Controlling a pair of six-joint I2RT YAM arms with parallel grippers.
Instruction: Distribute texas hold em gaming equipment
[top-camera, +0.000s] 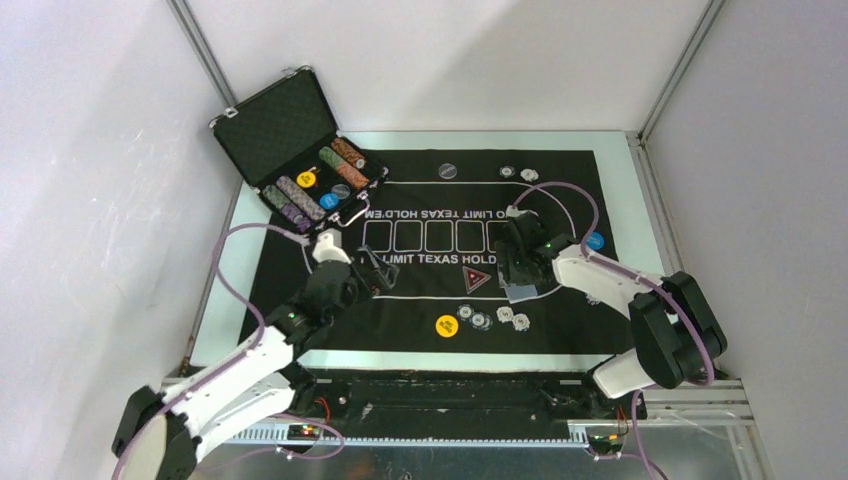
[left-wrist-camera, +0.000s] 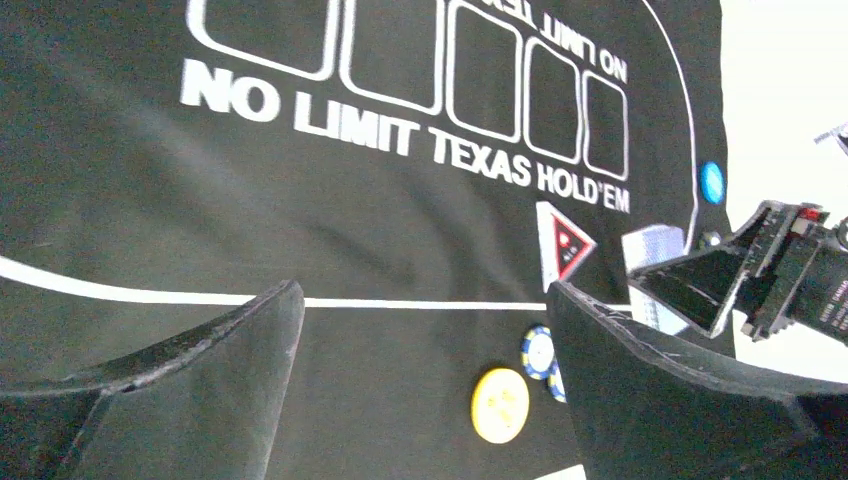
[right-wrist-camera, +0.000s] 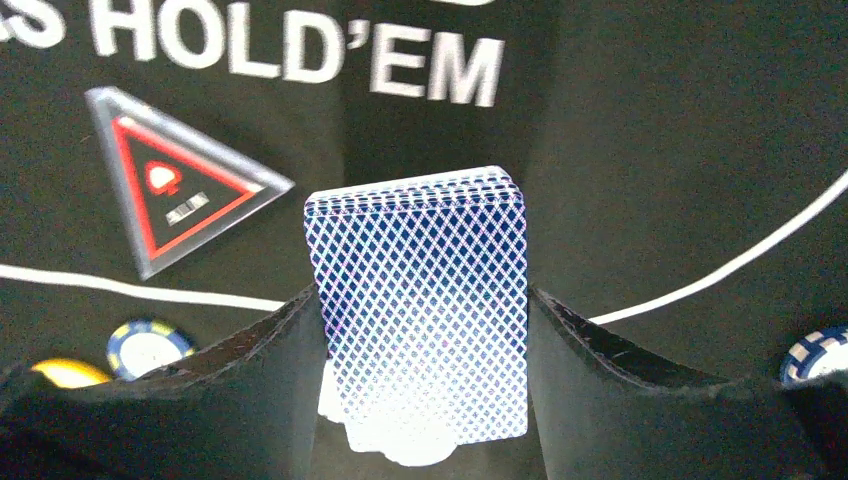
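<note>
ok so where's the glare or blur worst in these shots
right wrist view: the lower end of the card deck is blown out to white, while the triangle marker looks slightly soft; left wrist view: the pale surface past the mat is washed out; top external view: evenly lit, no strong glare

Matt black cloth mat (top-camera: 400, 312), glossy blue-backed card deck (right-wrist-camera: 420, 300) (paper, lattice-printed), metal-edged case (top-camera: 275, 130), rough matt right pincer pads (right-wrist-camera: 620, 400)
</note>
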